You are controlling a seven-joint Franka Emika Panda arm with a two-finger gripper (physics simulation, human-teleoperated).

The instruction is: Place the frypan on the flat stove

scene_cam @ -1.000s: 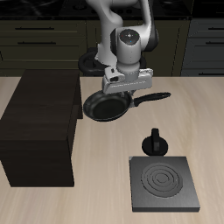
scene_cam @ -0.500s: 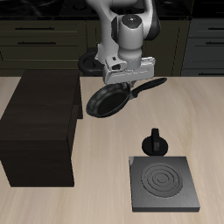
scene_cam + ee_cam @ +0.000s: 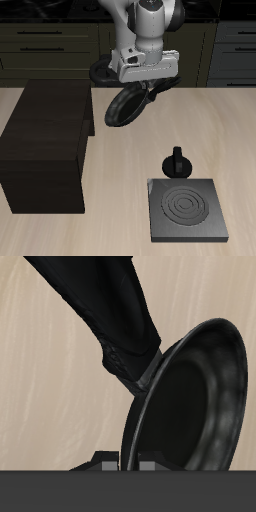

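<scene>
The frypan (image 3: 126, 103) is grasped by its rim in the end effector (image 3: 150, 88), hanging tilted; the flat stove (image 3: 187, 209) lies well apart, nearer the table's front edge.

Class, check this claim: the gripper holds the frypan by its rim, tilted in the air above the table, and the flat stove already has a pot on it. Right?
Wrong about the stove. In the exterior view the flat stove is bare, with nothing on its rings. The gripper does hold the frypan by its rim, tilted above the table.
</scene>
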